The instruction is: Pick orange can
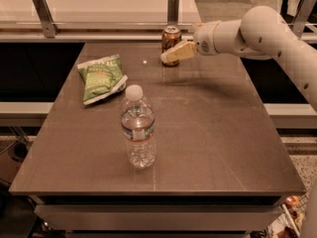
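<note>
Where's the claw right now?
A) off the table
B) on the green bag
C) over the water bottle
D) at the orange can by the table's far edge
D: the claw sits at the orange can, overlapping its lower right side, well away from the water bottle and the green bag.
</note>
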